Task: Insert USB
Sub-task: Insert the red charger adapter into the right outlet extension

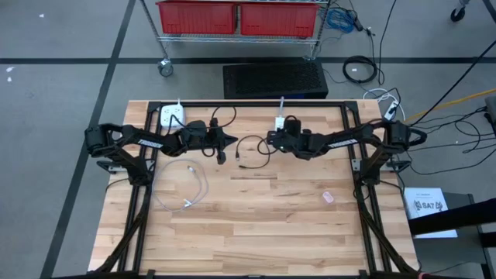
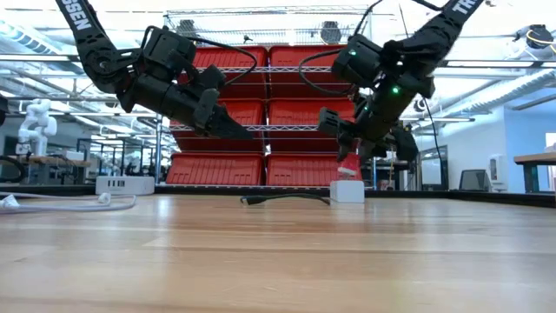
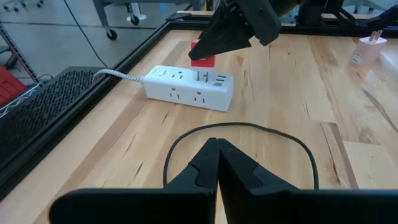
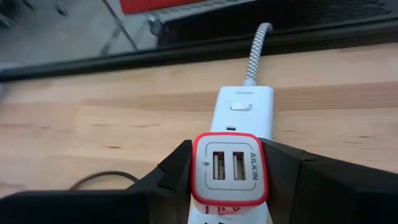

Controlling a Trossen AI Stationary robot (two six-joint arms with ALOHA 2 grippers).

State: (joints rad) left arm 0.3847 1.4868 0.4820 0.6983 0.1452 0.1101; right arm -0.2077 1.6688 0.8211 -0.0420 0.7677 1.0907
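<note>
In the lower middle of the left wrist frame my left claw is fully closed. It holds nothing; the black cable loops on the worktop in front of it, but I cannot see the plug itself. Farther, in the upper middle, my right claw grips the red-rimmed USB charger, partly open around its body, just above the white power strip. I judge that only the charger is in hand, but the plug is not yet inserted; aligning and pushing remain.
</note>
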